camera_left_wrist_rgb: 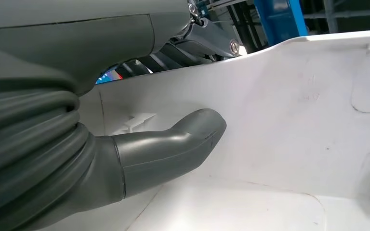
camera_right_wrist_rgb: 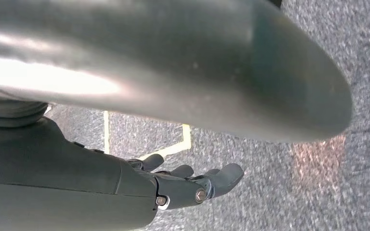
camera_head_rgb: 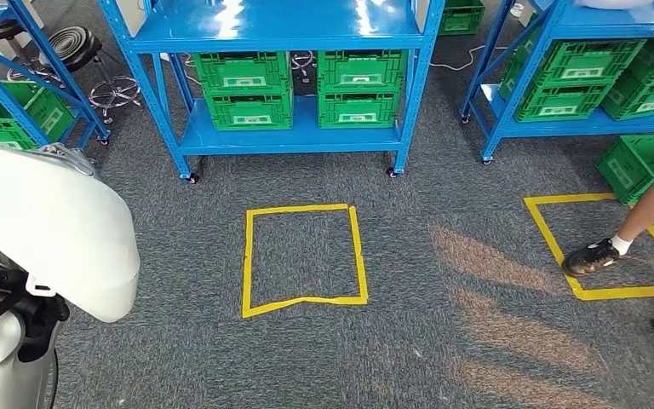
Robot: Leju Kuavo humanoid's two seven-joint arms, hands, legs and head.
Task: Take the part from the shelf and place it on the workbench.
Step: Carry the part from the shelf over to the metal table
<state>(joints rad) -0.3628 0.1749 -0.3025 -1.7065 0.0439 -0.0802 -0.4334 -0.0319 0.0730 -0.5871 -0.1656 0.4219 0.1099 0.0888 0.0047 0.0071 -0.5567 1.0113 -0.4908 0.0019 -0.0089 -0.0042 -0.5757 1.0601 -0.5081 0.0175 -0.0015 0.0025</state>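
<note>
While the robot faces the blue shelf (camera_head_rgb: 294, 136) across the carpet, you see the white part (camera_head_rgb: 60, 230) already off it, carried low on the robot's left side. In the left wrist view the left robot hand (camera_left_wrist_rgb: 125, 159) holds this part (camera_left_wrist_rgb: 289, 125): the thick grey thumb (camera_left_wrist_rgb: 173, 144) lies pressed against the part's inner white wall, and the darker fingers reach over the rim on the far side, so the wall sits clamped between thumb and fingers. That grip is likely chosen because the moulded shell offers an edge to pinch rather than a body to wrap. The part extends well beyond the left robot hand, away from the wrist, so most of its weight probably hangs outboard of the grip; expect it to sag or swing if the robot turns sharply.

The right robot hand (camera_right_wrist_rgb: 192, 185) hangs over the floor with its fingers loosely extended and slightly apart, holding nothing. It is well apart from the part and lends no support. Beyond its fingertips lies a corner of yellow tape (camera_right_wrist_rgb: 185, 139).

Ahead of both hands, the yellow tape square (camera_head_rgb: 304, 256) marks a standing spot before the shelf, whose green crates (camera_head_rgb: 247, 89) sit on the lower level. A person's leg and shoe (camera_head_rgb: 592, 256) stand on a second tape square to the right. No tabletop is in sight, so judge the carry as under way and the placing not yet begun.
</note>
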